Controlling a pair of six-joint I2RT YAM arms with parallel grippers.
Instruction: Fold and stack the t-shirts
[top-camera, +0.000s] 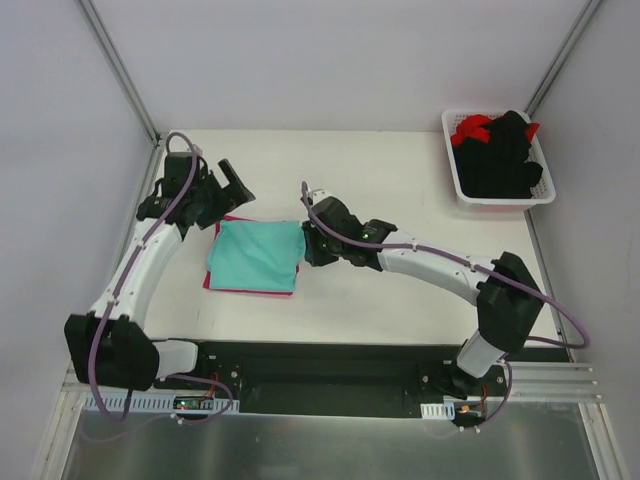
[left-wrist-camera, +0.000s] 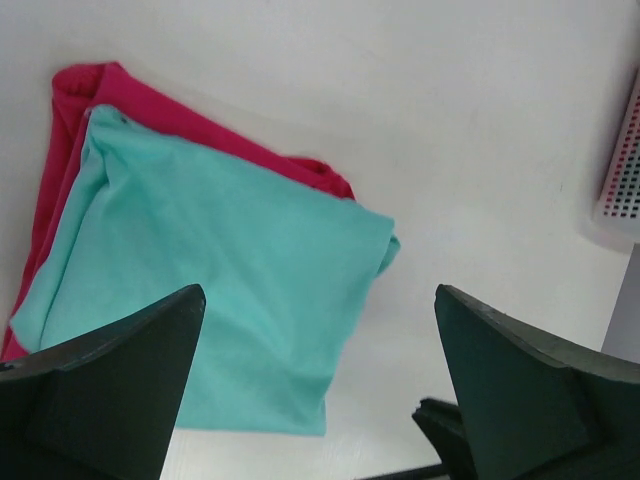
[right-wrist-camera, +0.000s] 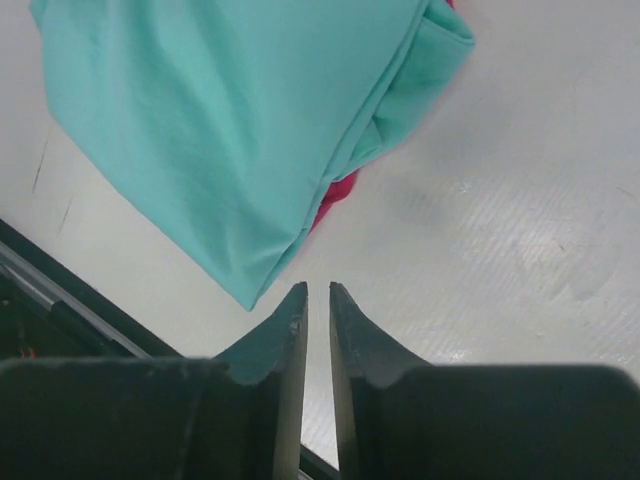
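— Two t-shirts in the pile, is that right?
— Yes. The teal t-shirt (top-camera: 256, 255) lies folded on top of the magenta-pink t-shirt (top-camera: 213, 284), left of centre on the white table (top-camera: 400, 190) in the top view. Only a pink rim shows along the pile's upper and lower left edges.
— And the left gripper (top-camera: 228, 200)?
— It is at the pile's upper left corner, above the cloth. In its wrist view the fingers (left-wrist-camera: 110, 390) stand spread wide at the bottom corners of the frame, grasping nothing, with the teal fold between them and the pink edge in the upper left.
— What about the right gripper (top-camera: 308, 256)?
— It sits just beside the pile's right edge. In its own view the jaws are barely parted, a thin slit with nothing in it, and their tips are near the teal corner that points down at centre frame. Whether they touch the cloth I cannot tell.
— Anything else?
— A white basket (top-camera: 455, 180) in the upper right of the top view holds a black garment (top-camera: 505, 155) and a red garment (top-camera: 472, 128), well apart from the pile.
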